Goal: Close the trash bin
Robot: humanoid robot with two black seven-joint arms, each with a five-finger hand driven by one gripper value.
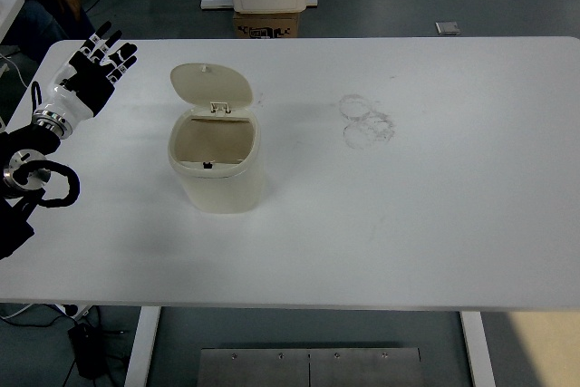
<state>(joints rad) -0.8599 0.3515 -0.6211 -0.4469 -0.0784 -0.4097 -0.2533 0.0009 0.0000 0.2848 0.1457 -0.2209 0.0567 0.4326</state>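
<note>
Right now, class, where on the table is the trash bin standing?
In the head view, the trash bin stands left of the table's centre, lid raised, with the left hand open near the far-left corner.

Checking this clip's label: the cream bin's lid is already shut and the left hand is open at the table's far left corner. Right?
Not quite. In the head view the trash bin has its lid standing open. The left hand is open, as stated.

Single head camera sitting high on my side, looking forward and down, taking in whole white table, floor beyond.
</note>
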